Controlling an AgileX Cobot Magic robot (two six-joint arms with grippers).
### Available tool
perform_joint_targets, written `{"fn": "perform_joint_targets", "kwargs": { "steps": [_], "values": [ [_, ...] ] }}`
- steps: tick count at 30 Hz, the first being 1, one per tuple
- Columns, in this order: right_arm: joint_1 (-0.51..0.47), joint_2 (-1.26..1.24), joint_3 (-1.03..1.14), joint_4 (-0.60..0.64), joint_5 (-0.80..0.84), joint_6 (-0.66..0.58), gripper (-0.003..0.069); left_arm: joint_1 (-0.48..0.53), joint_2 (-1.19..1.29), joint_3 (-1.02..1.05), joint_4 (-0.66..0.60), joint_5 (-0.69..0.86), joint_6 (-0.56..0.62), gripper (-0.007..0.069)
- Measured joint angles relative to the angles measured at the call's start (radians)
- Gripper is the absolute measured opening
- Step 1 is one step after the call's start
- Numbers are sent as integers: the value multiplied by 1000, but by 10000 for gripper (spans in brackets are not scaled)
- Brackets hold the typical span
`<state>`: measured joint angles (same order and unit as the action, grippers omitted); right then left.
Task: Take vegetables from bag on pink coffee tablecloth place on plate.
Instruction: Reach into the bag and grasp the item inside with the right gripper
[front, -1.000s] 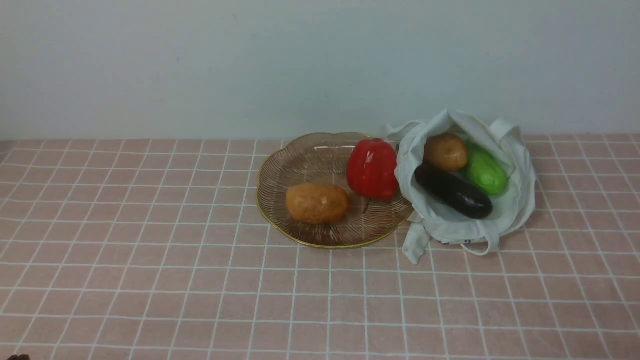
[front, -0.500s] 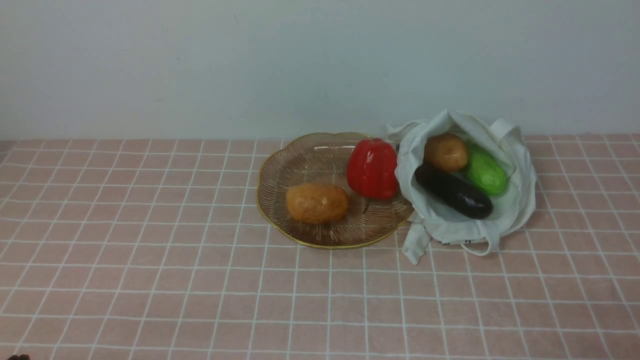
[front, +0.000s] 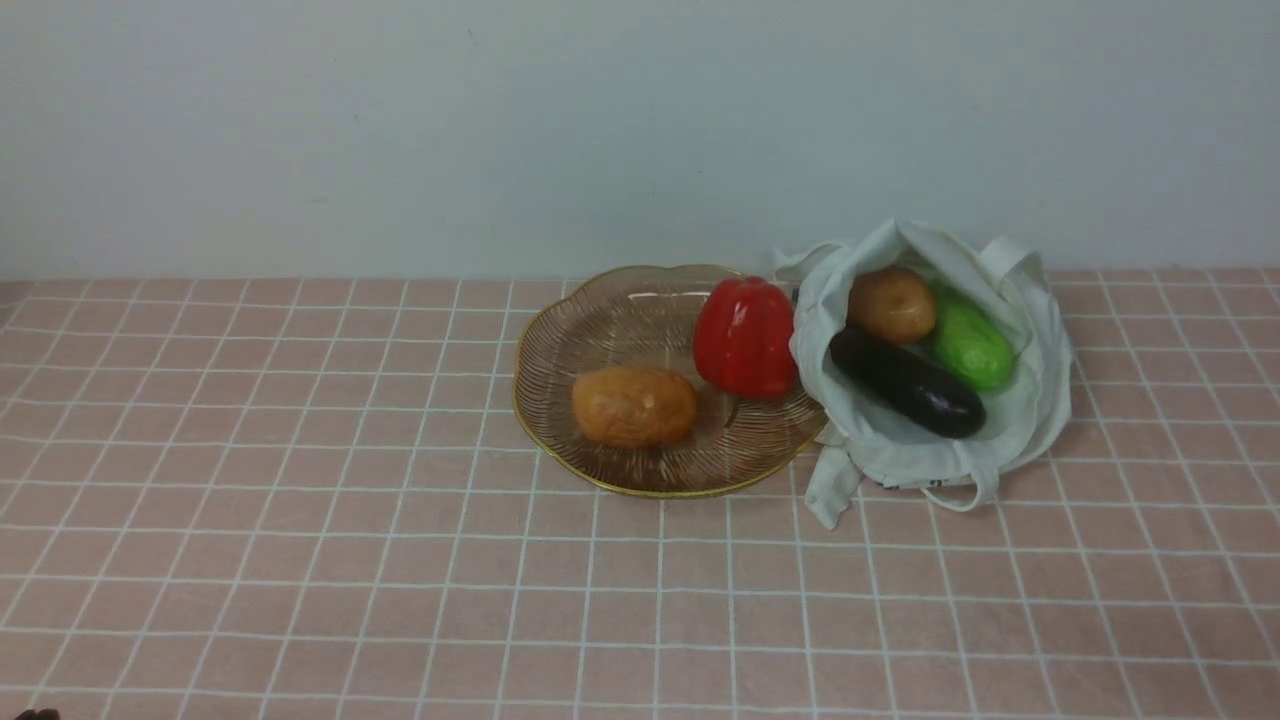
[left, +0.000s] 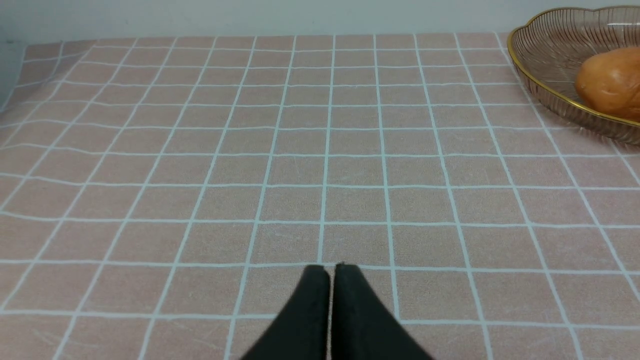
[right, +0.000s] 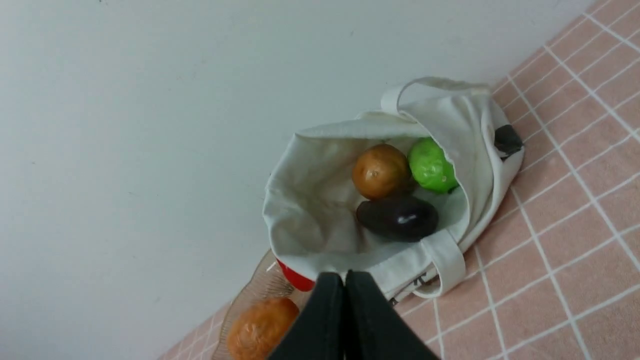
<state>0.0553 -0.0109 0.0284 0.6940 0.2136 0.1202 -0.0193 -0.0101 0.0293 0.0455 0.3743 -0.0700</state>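
Observation:
The off-white bag (front: 1030, 400) lies open on the pink coffee tablecloth (front: 300, 560), right of the amber glass plate (front: 600, 320). Inside the bag are a potato (front: 892, 304), a purple eggplant (front: 908, 383) and a green cucumber (front: 968, 340). On the plate sit a second potato (front: 634, 405) and a red bell pepper (front: 745, 337). Neither arm shows in the front view. My left gripper (left: 330, 267) is shut and empty over bare cloth. My right gripper (right: 344, 274) is shut and empty, short of the bag (right: 310, 200), with the eggplant (right: 397, 218) beyond.
A pale wall (front: 640, 130) rises directly behind the plate and bag. The bag's loop handles (front: 965, 490) trail onto the cloth at its near side. A dark tag (right: 507, 140) shows at the bag's right side.

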Motion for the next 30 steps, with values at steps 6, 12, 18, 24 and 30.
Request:
{"fn": "perform_joint_targets", "kwargs": {
  "steps": [6, 12, 18, 24, 30],
  "values": [
    [0, 21, -88, -88, -15, -160, -15, 0, 0, 0, 0, 0, 0, -5],
    [0, 343, -445, -222, 167, -285, -15, 0, 0, 0, 0, 0, 0, -5],
    [0, 839, -749, -278, 581, -274, -14, 0, 0, 0, 0, 0, 0, -5],
    [0, 1282, -958, -258, 644, -360, -10, 0, 0, 0, 0, 0, 0, -5],
    [56, 1576, -1169, -262, 630, -393, 1, 0, 0, 0, 0, 0, 0, -5]
  ]
}}
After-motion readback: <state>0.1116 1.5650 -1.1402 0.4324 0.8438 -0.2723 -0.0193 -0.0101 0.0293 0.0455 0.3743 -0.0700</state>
